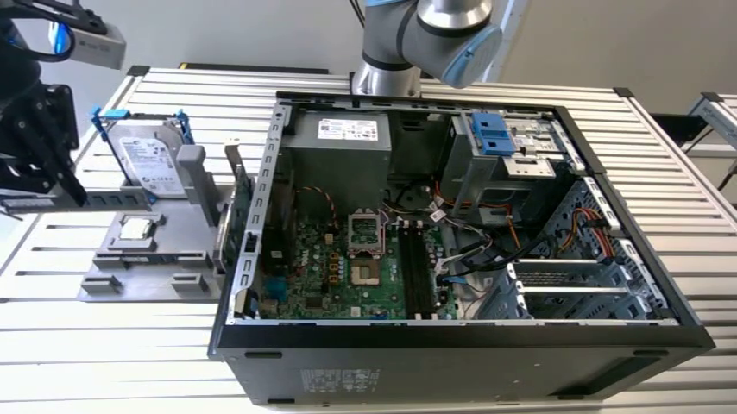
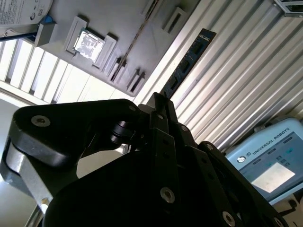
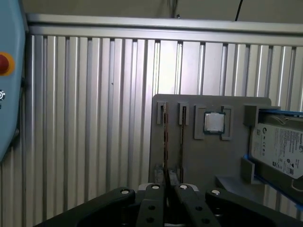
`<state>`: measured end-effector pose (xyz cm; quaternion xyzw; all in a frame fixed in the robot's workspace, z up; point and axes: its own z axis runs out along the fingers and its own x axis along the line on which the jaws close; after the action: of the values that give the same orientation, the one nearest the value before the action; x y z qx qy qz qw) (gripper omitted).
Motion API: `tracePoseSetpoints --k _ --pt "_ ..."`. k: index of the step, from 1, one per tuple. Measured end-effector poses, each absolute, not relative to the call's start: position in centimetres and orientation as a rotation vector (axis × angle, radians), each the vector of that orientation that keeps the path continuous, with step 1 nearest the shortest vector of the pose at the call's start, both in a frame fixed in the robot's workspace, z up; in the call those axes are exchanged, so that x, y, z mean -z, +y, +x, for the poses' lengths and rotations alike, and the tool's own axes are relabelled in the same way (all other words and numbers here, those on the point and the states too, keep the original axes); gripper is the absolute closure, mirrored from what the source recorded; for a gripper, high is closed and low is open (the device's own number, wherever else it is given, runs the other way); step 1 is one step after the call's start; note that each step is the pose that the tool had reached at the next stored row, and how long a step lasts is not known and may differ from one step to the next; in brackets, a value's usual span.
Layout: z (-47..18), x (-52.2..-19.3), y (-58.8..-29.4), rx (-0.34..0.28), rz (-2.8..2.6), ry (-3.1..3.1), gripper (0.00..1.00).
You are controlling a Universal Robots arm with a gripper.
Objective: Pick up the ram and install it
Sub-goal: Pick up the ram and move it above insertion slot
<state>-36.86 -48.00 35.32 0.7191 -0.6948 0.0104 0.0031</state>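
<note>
The ram [image 1: 110, 200] is a long dark bluish stick held level above the grey holder [image 1: 150, 263] at the exterior view's left. My black gripper [image 1: 69, 195] is shut on the middle of it. In the second wrist view the ram [image 2: 189, 59] juts out from between the closed fingers [image 2: 158, 113], over the ribbed table. The first wrist view shows the ram [image 3: 165, 142] edge-on, rising from the gripper [image 3: 166, 185]. The open computer case [image 1: 276, 172] lies in the middle of the table, with the motherboard's long memory slots [image 1: 417, 267] facing up.
On the grey holder stand a silver hard drive in a blue bracket [image 1: 150, 155] and a small square processor chip [image 1: 136, 228]. The arm's base [image 1: 398, 52] rises behind the case. A blue-grey control pendant [image 2: 270, 161] lies on the table beside the gripper.
</note>
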Motion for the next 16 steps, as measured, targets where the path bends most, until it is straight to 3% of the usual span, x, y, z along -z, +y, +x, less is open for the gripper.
tracePoseSetpoints --k 16 --pt "-36.9 -36.6 -48.0 -0.033 2.255 -2.179 1.00"
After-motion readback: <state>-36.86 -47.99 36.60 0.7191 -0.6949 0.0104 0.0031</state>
